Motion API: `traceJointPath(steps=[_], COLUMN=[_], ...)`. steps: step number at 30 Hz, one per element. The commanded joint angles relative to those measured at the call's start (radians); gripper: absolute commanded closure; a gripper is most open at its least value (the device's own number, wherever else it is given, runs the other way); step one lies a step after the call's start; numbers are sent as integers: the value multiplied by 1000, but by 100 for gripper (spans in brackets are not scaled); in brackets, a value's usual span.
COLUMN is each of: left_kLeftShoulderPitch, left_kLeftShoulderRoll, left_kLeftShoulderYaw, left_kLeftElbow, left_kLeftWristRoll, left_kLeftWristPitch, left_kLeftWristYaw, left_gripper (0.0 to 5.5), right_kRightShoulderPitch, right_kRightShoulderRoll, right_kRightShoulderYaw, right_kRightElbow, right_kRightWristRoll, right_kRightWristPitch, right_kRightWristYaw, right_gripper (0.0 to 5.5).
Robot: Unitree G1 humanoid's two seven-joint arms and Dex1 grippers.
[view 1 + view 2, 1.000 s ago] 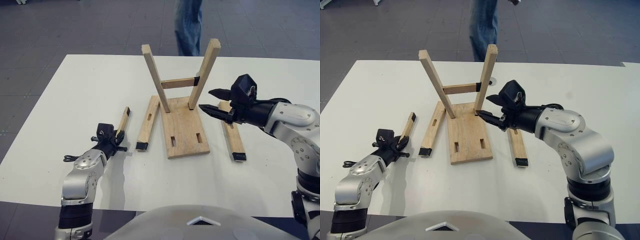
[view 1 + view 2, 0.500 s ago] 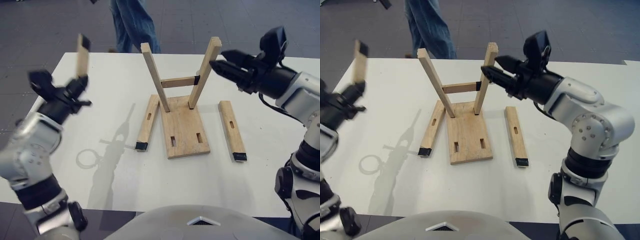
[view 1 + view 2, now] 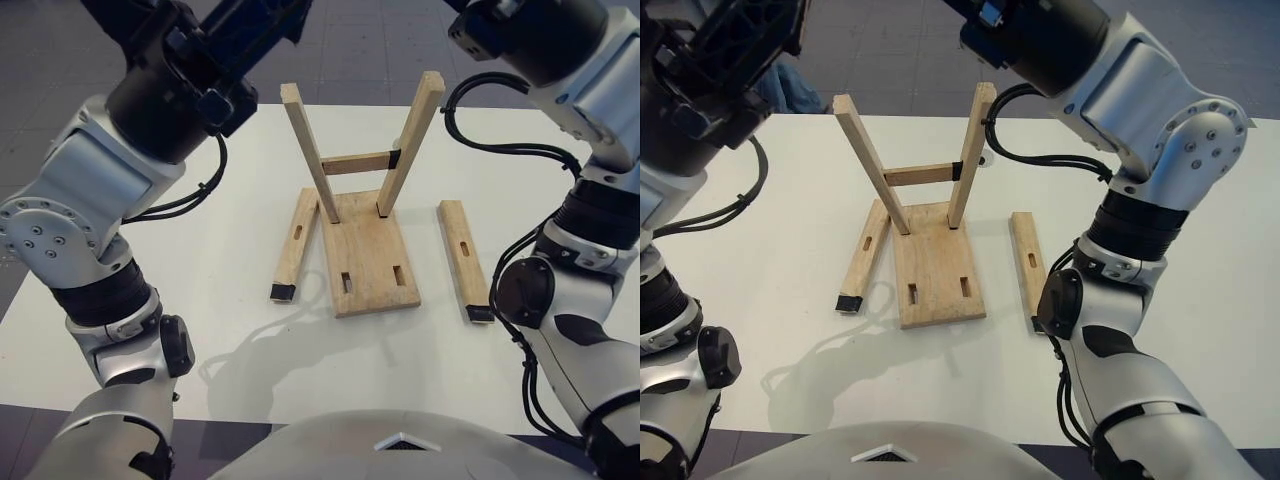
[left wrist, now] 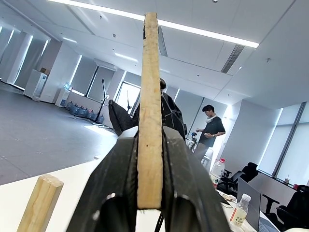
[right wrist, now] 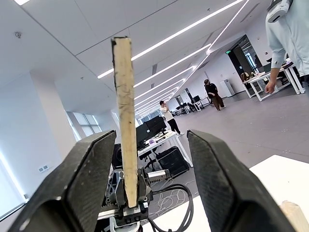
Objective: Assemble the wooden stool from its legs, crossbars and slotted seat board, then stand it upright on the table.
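The slotted seat board lies flat mid-table. Two legs stand in its far slots, joined by a crossbar. One loose slotted leg lies left of the board, another lies to its right. High above the table, my left gripper is shut on a short wooden crossbar, held upright. My right gripper is open and faces that crossbar, its fingers spread wide on either side, apart from it. A standing leg's top shows below.
The white table has bare surface in front of the board and at both sides. Both arms are raised, with elbows over the table's left and right edges. Dark floor lies beyond the far edge.
Both arms have swung up. The left gripper has carried the crossbar off the table and high up; the right gripper has risen to face it.
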Motion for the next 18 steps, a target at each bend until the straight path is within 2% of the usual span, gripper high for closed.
traceJointPath(steps=[1,11,18], left_kLeftShoulderPitch=[14,19,29], left_kLeftShoulderRoll=[-10,-33,-35], left_kLeftShoulderYaw=[-51,-129,-138], left_kLeftElbow=[-3,-15,-18], left_kLeftWristRoll=[27,43,60], left_kLeftWristPitch=[-22,-47,-62], left_kLeftWristYaw=[18,44,49], left_gripper=[506,506,506], right_kRightShoulderPitch=[-43,-99,-116], right_kRightShoulderRoll=[-27,-66,-62], right_kRightShoulderYaw=[34,75,79], right_kRightElbow=[23,120,168], right_kRightWristRoll=[40,36,70], right_kRightWristPitch=[-12,-33,-24], right_kRightWristYaw=[17,95,123], right_gripper=[276,276,409])
